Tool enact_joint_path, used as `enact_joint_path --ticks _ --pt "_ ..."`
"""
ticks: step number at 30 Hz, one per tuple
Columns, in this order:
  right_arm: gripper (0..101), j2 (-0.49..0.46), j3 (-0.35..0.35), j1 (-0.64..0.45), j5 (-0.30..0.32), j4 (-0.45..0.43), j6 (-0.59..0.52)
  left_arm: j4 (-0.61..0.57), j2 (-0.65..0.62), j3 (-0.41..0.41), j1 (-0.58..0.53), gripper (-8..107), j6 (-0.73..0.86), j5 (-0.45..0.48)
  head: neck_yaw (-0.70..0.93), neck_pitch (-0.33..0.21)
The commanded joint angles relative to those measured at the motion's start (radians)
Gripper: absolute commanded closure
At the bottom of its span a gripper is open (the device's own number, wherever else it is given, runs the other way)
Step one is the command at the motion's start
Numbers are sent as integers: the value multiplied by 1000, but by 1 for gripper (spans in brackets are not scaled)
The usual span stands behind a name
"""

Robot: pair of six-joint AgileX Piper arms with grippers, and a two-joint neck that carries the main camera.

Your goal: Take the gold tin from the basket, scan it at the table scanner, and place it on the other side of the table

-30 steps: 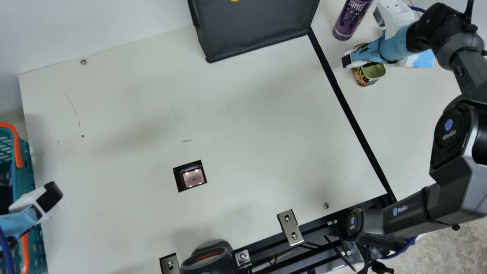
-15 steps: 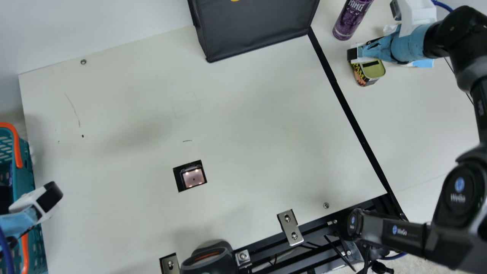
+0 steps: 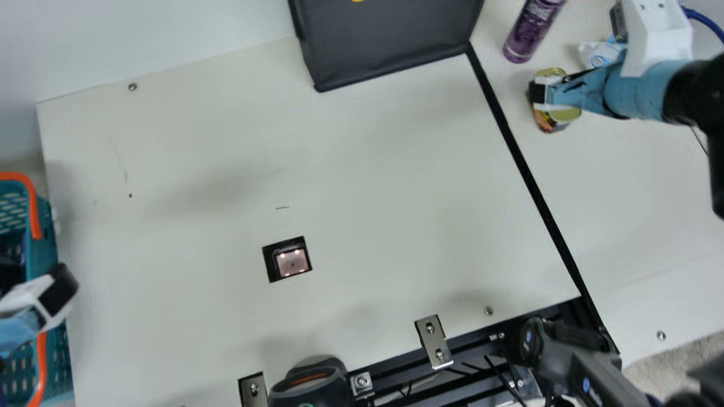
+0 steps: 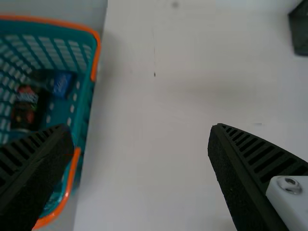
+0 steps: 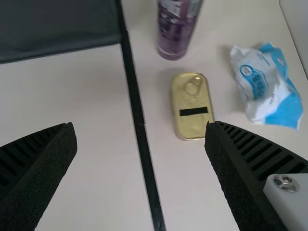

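Right fingers (image 3: 542, 91) higher above tin (image 5: 193, 105)

The gold tin (image 5: 193, 126), a closed rounded rectangle with ring-pull lid, lies flat, lid upward, at the main view's upper right on the table (image 3: 396, 169). The table scanner (image 3: 292, 263) is lit, recessed in the tabletop. The basket (image 3: 45, 257), teal with orange handles, adjoins the left edge.

From high up, my main view looks down across the table (image 3: 367, 169). My wrist views look down from nearer: left shares the basket (image 4: 84, 115) with main, right the tin (image 5: 192, 124).
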Motion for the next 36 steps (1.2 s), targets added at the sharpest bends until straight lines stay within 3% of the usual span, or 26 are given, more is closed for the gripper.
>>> enact_joint_path --ticks 1,8,27,36 --pt "6 -40 -6 52 25 -28 30 10 -45 -46 6 9 35 5 92 -29" --pt "6 -155 -33 174 100 -93 115 23 -83 -82 13 9 64 15 255 -29" --pt "6 -466 -105 507 303 -268 346 25 -83 -82 13 9 64 19 255 -29" --pt "6 -476 -106 510 316 -271 349 25 -83 -82 13 9 64 19 255 -29"
